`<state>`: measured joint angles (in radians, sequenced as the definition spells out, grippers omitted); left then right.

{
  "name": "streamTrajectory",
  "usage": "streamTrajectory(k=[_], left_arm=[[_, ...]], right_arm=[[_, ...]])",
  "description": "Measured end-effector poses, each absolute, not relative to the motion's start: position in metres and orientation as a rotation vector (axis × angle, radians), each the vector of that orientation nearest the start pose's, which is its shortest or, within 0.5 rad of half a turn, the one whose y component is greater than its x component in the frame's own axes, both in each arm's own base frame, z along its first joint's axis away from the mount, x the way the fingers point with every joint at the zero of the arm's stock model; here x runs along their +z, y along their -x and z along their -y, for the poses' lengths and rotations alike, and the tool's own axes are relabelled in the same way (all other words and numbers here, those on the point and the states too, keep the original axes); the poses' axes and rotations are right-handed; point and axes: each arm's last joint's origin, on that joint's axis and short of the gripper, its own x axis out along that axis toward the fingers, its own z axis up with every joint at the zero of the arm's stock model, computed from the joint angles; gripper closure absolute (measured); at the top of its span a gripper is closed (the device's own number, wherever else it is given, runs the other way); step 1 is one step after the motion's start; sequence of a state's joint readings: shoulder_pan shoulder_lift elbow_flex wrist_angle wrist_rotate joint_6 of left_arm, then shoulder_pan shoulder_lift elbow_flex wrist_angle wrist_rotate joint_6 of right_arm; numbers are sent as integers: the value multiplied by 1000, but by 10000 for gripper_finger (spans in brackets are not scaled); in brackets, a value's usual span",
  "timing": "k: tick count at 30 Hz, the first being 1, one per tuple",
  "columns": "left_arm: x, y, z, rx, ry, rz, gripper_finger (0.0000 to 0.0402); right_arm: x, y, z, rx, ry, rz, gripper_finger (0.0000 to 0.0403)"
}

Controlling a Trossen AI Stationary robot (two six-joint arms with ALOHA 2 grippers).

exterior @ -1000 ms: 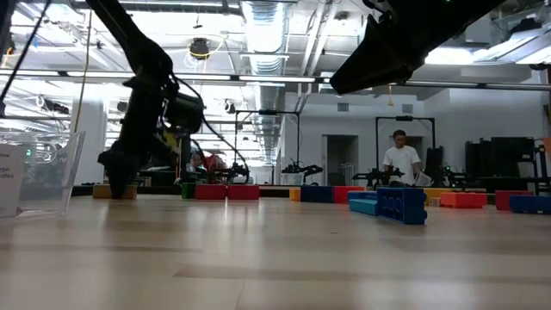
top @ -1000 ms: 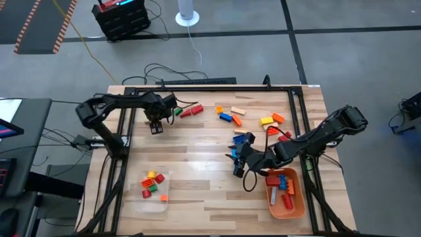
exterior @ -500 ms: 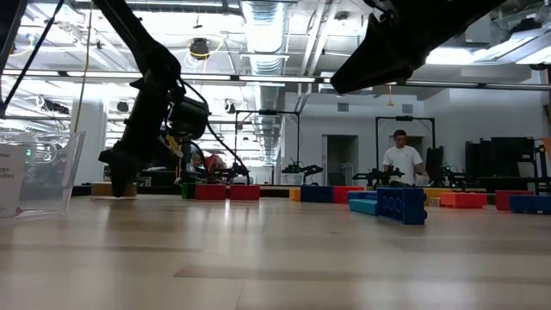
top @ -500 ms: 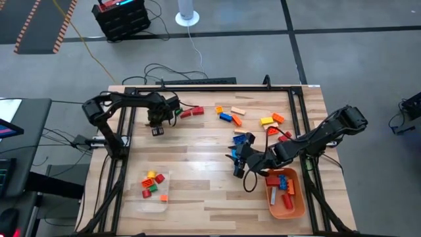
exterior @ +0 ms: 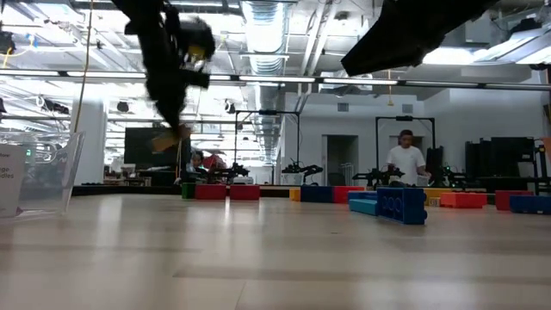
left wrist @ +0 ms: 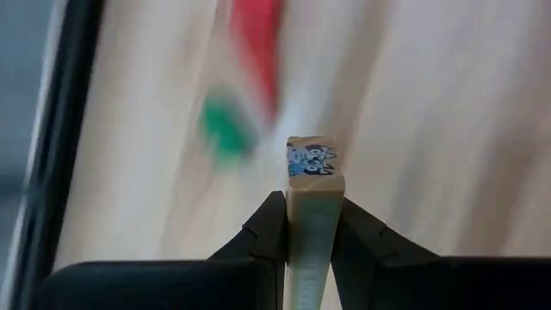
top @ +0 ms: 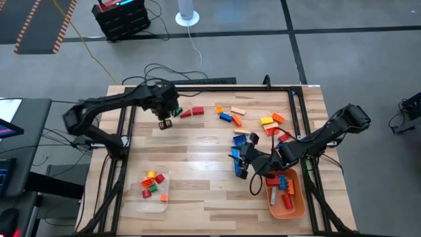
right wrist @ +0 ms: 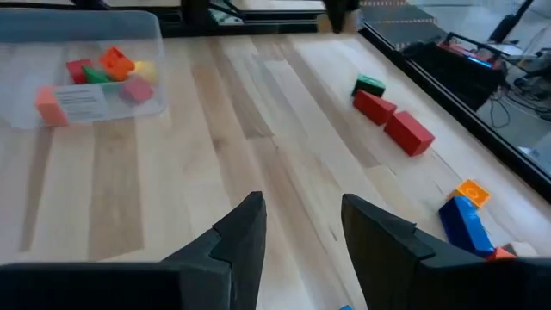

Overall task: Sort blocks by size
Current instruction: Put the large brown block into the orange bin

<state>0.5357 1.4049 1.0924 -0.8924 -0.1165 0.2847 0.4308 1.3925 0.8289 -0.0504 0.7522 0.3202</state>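
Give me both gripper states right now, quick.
Left gripper: closed on a tan block, lifted off the table.
Right gripper: open, holding nothing.

2 trays: 1 clear plastic tray (top: 154, 205) near left, 1 orange plastic tray (top: 293, 207) near right. Far-left grp: 2 red smooth bricks (right wrist: 409, 133) + 1 green brick (right wrist: 368, 84). 1 tan bar brick (left wrist: 312, 215). Clear tray: approx 6 small bricks, exact no. unclear. 1 person (exterior: 405, 162) in bkgd.
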Motion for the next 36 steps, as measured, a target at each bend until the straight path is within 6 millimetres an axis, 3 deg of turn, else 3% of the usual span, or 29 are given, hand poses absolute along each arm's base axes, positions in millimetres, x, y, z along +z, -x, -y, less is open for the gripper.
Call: streamTrajectory(k=[7,11,20,36], left_arm=[[296,-254,-99,189,-82,-714,350],[305,-270,-75,98,-180,-559,350],[319,-291,-40,-14,-316,-344,350],[310,-322,-14,-109,-373,-200,350]], right_arm=[[222,-290,-92,-421,78,-403,220],[229,-303,-81,-359,102,-327,220],[236,-315,-50,-318,58,-269,220],[242,-318,-46,-256,99,-217,220]])
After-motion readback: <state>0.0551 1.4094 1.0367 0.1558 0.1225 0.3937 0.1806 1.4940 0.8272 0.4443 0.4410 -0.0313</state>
